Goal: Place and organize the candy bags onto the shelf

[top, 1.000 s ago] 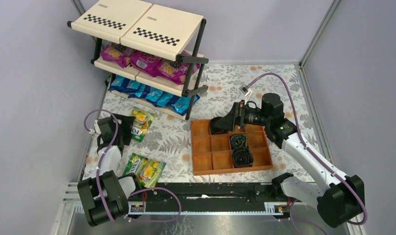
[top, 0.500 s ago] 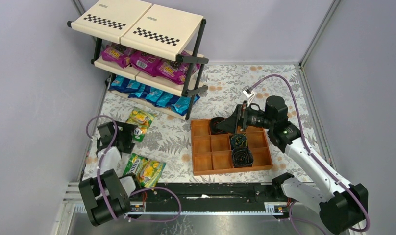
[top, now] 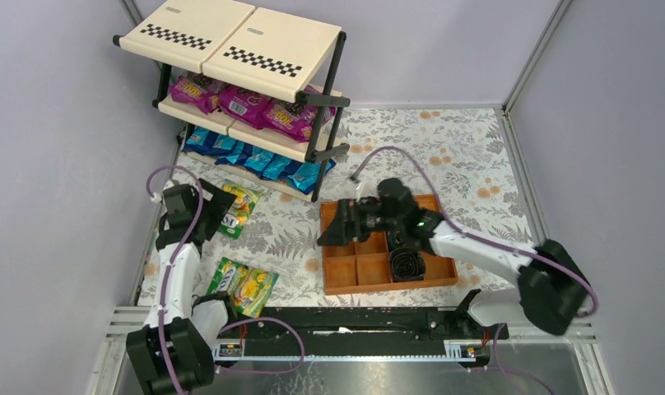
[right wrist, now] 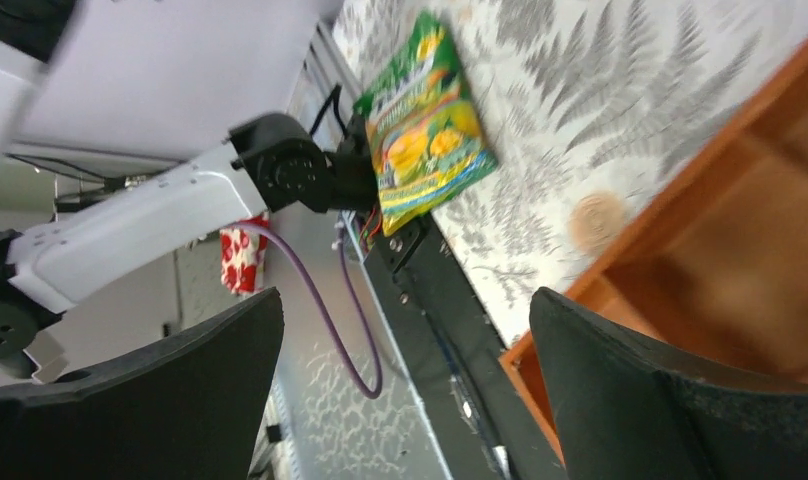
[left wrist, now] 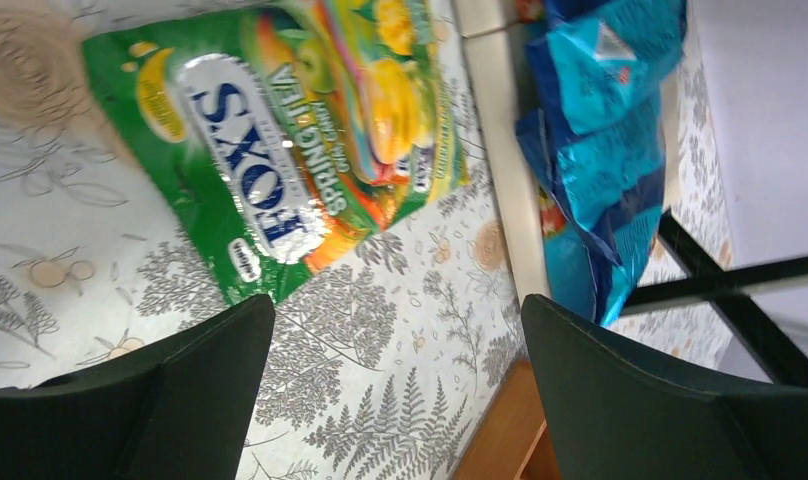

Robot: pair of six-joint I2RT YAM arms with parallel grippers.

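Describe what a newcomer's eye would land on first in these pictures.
The three-tier shelf at the far left stands out, magenta candy bags on its middle tier and blue bags on the bottom. Green bags lie on the table in front, near the open left gripper.

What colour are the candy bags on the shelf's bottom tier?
Shiny blue bags, clearest in the left wrist view.

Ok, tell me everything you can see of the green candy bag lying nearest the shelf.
The green candy bag is a glossy, crinkled plastic packet, green with yellow fruit and FOX'S lettering. It lies flat on the floral tabletop beside the shelf, at its bottom panel. The open left end effector faces it without gripping it.
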